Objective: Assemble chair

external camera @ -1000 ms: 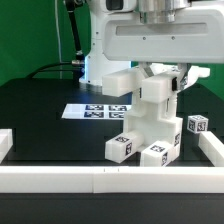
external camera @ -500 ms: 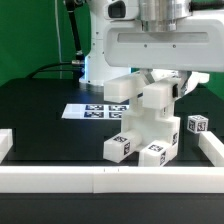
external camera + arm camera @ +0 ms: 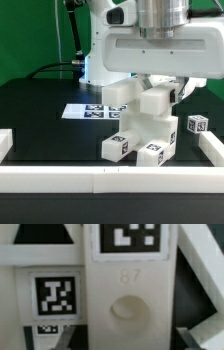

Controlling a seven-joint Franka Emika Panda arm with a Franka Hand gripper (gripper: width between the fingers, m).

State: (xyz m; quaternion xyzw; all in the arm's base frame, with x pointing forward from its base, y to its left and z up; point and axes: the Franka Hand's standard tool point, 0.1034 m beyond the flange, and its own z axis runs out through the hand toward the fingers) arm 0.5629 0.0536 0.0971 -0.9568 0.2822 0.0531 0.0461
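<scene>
The chair is a partly joined stack of chunky white blocks point(image 3: 148, 128) with black-and-white tags, standing near the front wall in the exterior view. My gripper point(image 3: 158, 88) has come down onto the top of the stack and is shut on a white chair part point(image 3: 124, 95) that juts toward the exterior view's left. In the wrist view this part point(image 3: 128, 286) fills the middle, with a tag, the number 87 and a round dimple. My gripper point(image 3: 128, 339) straddles it, a dark finger point(image 3: 72, 336) at each side. A second tagged part point(image 3: 52, 294) lies beside it.
A small loose tagged block point(image 3: 197, 125) sits at the exterior view's right. The marker board point(image 3: 92, 110) lies flat behind the stack. A low white wall point(image 3: 60, 178) runs along the front, with side pieces point(image 3: 5, 142) at both ends.
The gripper has come down by a little, and the jutting white part has come down with it. The lower blocks have shifted slightly toward the exterior view's left.
</scene>
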